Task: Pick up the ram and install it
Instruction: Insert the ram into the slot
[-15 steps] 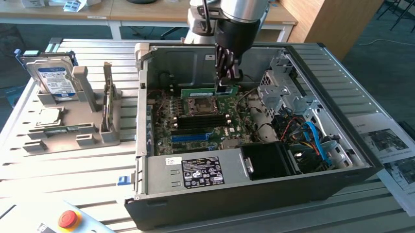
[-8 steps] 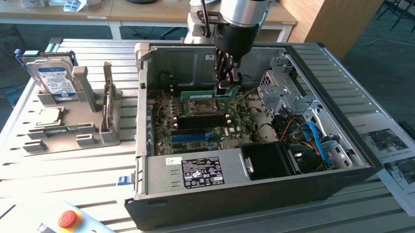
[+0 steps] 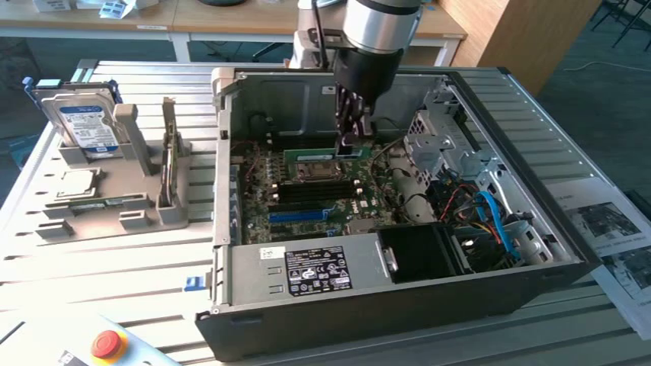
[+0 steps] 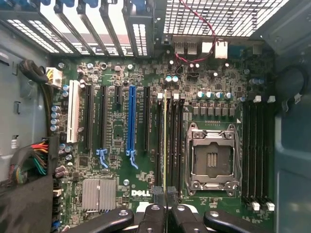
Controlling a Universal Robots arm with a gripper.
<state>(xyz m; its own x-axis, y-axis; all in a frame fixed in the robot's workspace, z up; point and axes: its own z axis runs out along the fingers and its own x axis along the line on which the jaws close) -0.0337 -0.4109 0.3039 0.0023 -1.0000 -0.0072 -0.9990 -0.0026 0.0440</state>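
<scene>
Ram [image 3: 310,153] pinched in end effector [image 3: 351,145], above memory slots [image 4: 176,141]
Judged light, stiff, fragile board; best held by upper edge, off chips and contacts

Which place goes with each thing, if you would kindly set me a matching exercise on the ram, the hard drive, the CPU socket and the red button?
Things:
1. ram
2. hard drive
3. CPU socket
4. red button

Places:
A. standing upright in the grey holder
B. on the table outside the computer case, at the exterior view's lower left
C. held in the shut gripper, over the motherboard
D. on the motherboard, between two banks of memory slots

Pairs: 1-C, 2-A, 3-D, 4-B.
</scene>
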